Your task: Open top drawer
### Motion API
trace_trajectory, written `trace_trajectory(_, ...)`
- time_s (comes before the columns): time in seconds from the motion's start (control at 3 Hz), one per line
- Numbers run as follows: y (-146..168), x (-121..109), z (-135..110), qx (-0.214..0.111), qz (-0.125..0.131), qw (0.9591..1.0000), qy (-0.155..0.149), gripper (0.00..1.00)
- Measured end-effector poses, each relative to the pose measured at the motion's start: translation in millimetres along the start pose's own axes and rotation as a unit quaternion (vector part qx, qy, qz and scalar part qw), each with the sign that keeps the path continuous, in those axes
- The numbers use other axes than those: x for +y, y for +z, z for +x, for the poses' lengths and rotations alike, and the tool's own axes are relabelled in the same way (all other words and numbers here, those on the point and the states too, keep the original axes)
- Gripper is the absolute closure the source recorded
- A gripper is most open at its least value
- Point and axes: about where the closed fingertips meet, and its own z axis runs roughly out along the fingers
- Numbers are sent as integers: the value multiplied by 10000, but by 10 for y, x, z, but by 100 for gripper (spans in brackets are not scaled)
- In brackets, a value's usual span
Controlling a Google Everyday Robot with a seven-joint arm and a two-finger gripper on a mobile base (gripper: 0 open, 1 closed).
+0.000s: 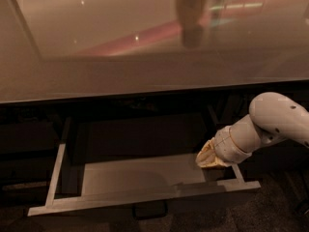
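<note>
The top drawer (145,197) stands pulled out under the counter, its grey rim and sides showing and its pale grey floor (140,175) bare. Its small dark curved handle (150,210) hangs below the front edge at the centre. My white arm (275,122) comes in from the right. The gripper (208,156) sits over the drawer's right inner side, just behind the front rim, with its tan tip pointing left.
A glossy beige countertop (145,47) overhangs the drawer and reflects lights and a moving shape. Dark closed fronts (29,144) lie to the left of the drawer. Dark floor (280,211) lies at the lower right.
</note>
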Motion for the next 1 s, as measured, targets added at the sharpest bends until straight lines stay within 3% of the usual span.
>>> trace_trajectory(0.67, 0, 0, 0, 0, -1, 10000, 0, 12)
trace_trajectory(1.0, 2, 1, -1, -1, -2, 10000, 0, 0)
